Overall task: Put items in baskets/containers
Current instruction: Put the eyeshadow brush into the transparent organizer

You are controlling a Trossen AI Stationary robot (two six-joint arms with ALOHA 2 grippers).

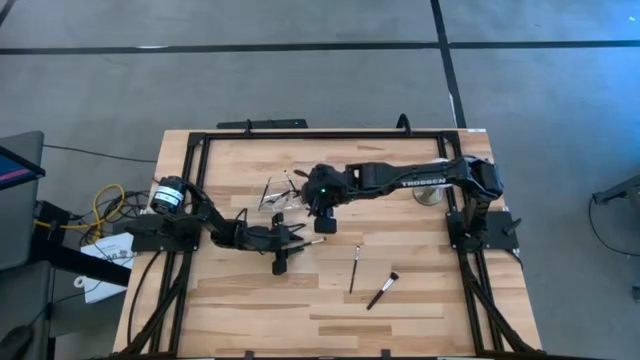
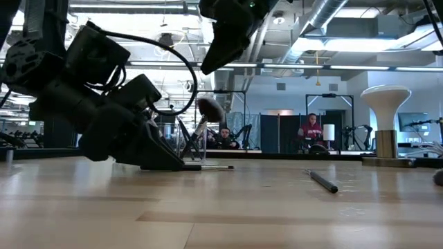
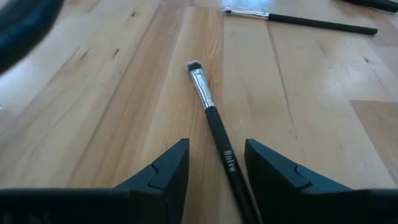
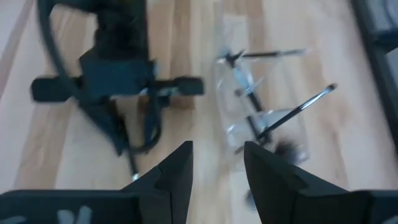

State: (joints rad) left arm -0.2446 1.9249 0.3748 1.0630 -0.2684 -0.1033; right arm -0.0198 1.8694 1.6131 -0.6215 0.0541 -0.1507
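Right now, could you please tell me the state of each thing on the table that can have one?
Left claw: open, low over the table, astride a brush handle.
Right claw: open, empty, above the container.
Container: holds several brushes, some leaning out.
Brush at left claw: flat on the table, not gripped.
Two brushes: loose on the table.

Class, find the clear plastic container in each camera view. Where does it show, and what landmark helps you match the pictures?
High view: clear container near the table's centre, just beyond the left arm.
Low view: faint, left of centre, behind the left arm.
Left wrist view: not in it.
Right wrist view: right of centre, brushes in it.
Shared landmark: the left arm, beside it wherever it shows.
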